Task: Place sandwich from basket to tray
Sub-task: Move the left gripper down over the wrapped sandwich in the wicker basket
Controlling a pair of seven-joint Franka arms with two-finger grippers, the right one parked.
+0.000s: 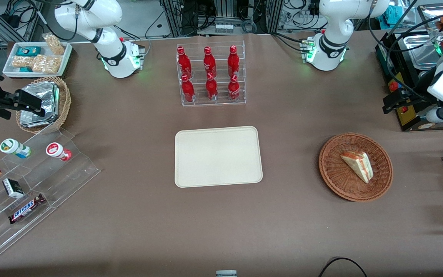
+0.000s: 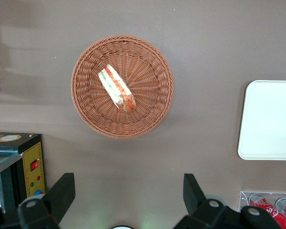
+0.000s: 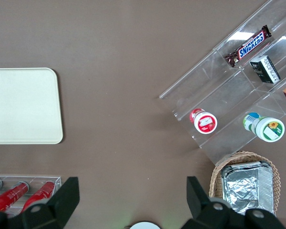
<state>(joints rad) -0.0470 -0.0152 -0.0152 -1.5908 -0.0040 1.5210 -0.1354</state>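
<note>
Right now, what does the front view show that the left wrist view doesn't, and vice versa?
Front only: the whole rack of six red bottles, the clear stepped display with snacks, the deeper basket of foil packets, and the full tray.

Left wrist only: a close-up of the open tool, hanging above bare table clear of the basket, with both fingers in sight.

Both: the sandwich lying in the shallow basket, untouched, plus part of the tray and the yellow control box.

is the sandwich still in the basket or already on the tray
In the basket. The sandwich lies inside the wicker basket; the tray is bare. The open gripper hangs above the table beside the basket, holding nothing.
</note>
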